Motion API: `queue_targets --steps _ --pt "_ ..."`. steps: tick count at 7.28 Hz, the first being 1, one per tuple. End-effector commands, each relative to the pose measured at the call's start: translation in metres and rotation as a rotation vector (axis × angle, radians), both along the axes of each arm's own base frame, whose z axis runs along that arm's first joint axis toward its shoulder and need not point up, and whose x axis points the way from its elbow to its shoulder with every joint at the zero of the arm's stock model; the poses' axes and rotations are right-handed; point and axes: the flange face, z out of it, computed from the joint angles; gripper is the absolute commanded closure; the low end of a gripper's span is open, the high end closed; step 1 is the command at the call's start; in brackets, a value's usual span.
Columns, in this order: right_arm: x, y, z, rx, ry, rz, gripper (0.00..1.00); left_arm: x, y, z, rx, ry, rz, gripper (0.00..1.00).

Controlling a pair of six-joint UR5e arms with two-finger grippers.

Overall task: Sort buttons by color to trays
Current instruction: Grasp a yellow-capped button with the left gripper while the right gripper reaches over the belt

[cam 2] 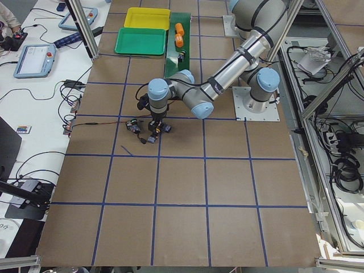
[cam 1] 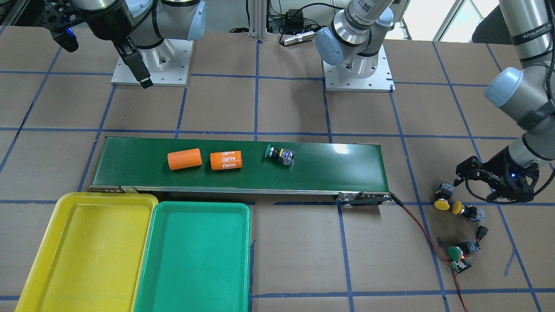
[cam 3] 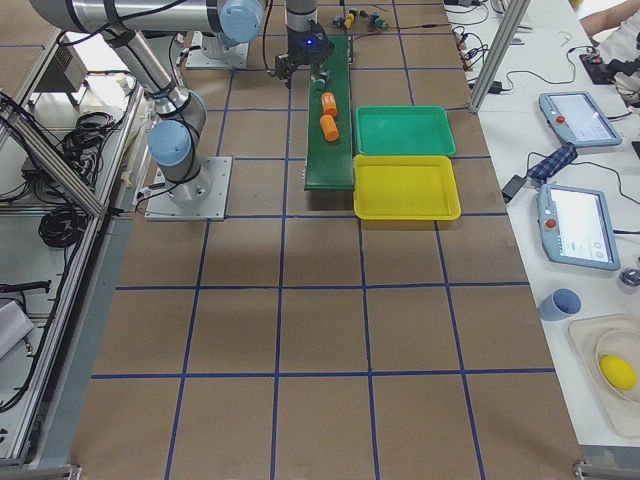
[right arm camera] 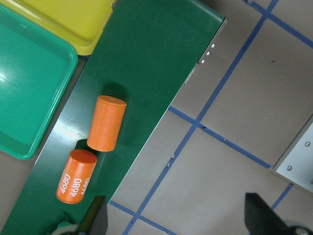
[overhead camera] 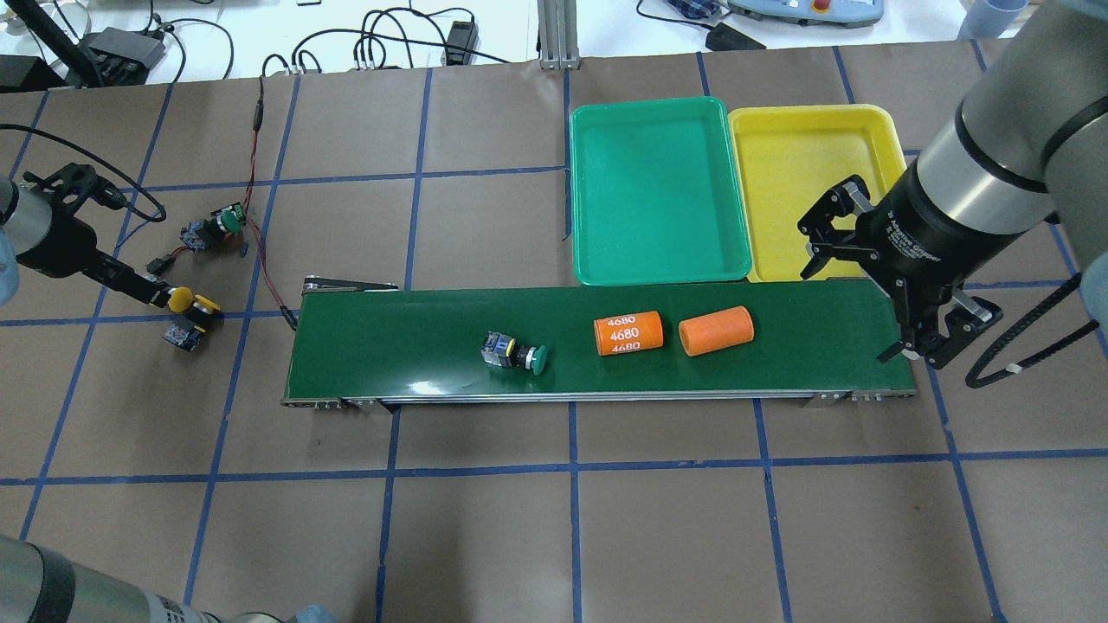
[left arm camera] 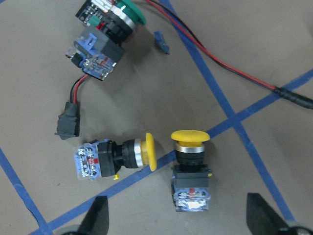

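A brown paper-covered table [cam 1: 282, 104], gridded with blue tape, carries a long dark green conveyor belt [cam 1: 329, 164]; white benches strewn with cables and teach pendants [cam 3: 578, 225] line its far side, opposite the robot. The yellow tray [cam 1: 82, 255] and green tray [cam 1: 195, 260] sit edge to edge along the far side of the belt's right half, the yellow one outermost. One green button [cam 1: 279, 154] lies on its side near the belt's middle, left of two orange cylinders [cam 1: 184, 159]. Off the belt's left end, two yellow buttons [left arm camera: 146, 152] lie close together on the paper; farther out a second green button [cam 1: 455, 252] rests beside a small circuit board [cam 1: 463, 265]. The left gripper [left arm camera: 177, 223] hovers over the yellow pair, jaws wide apart, holding nothing; the right gripper [overhead camera: 853, 303] hangs above the belt's right end, likewise spread and unladen.
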Motion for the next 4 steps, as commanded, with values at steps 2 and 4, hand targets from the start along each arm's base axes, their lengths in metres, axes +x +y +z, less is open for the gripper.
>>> queue_targets --steps 2,4 --pt "0.025 0.004 -0.012 0.012 -0.037 -0.100 0.00 0.017 -0.025 -0.022 -0.017 -0.003 0.074 0.00" --pt "0.041 0.004 -0.028 -0.058 -0.034 -0.167 0.00 0.007 -0.013 -0.035 0.028 0.024 0.168 0.00"
